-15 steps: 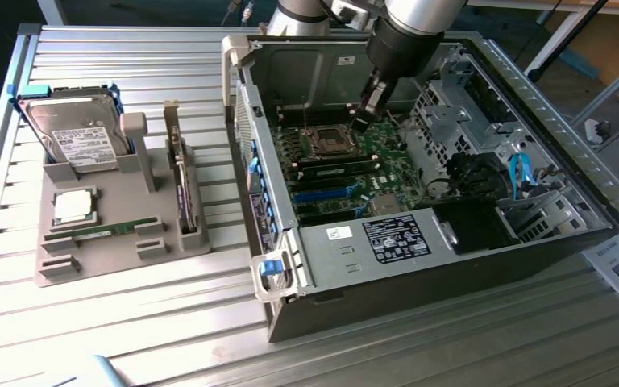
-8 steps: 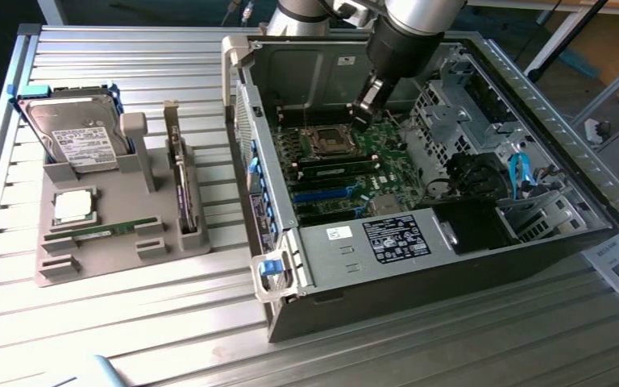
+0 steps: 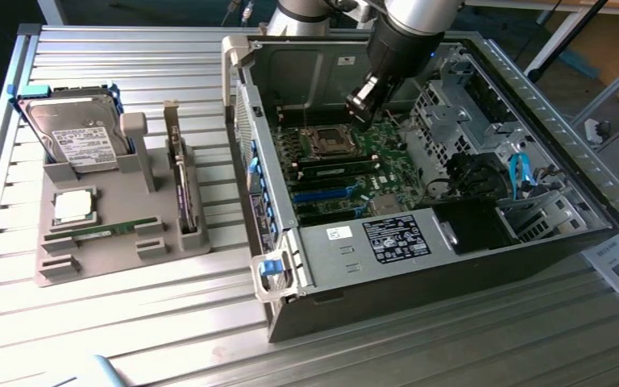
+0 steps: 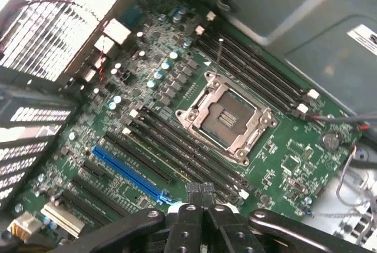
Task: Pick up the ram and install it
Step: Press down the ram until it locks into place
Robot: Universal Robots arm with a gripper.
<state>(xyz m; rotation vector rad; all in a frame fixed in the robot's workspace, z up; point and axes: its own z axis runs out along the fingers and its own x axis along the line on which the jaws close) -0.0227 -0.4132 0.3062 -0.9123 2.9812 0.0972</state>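
Black on the claw (image 4: 200,190), fingers (image 4: 192,195) pressed together with nothing between them. Hangs inside the open computer case (image 3: 530,105), just above the green motherboard (image 4: 294,159). Tips over the near end of a bank of long dark memory slots (image 4: 177,147), apart from the board, as far as can be told. Beyond the tips, the square metal processor socket (image 4: 227,115), open, with a second bank of dark slots (image 4: 253,67) on its far side. To one side of the near bank, a long blue slot (image 4: 126,173).

Seen from the exterior view, claw (image 3: 359,113) lowered from above into the upper part of the case, to the right of the socket (image 3: 329,141).

Well apart, towards the exterior view's left, on the slatted metal table (image 3: 126,330): a grey holder (image 3: 105,262). Standing on its long edge in its groove, the ram (image 3: 103,233), untouched. Just behind it the silver processor chip (image 3: 73,205); further back the hard drive (image 3: 78,137) propped upright; beside them the dark expansion card (image 3: 184,189) standing on edge.
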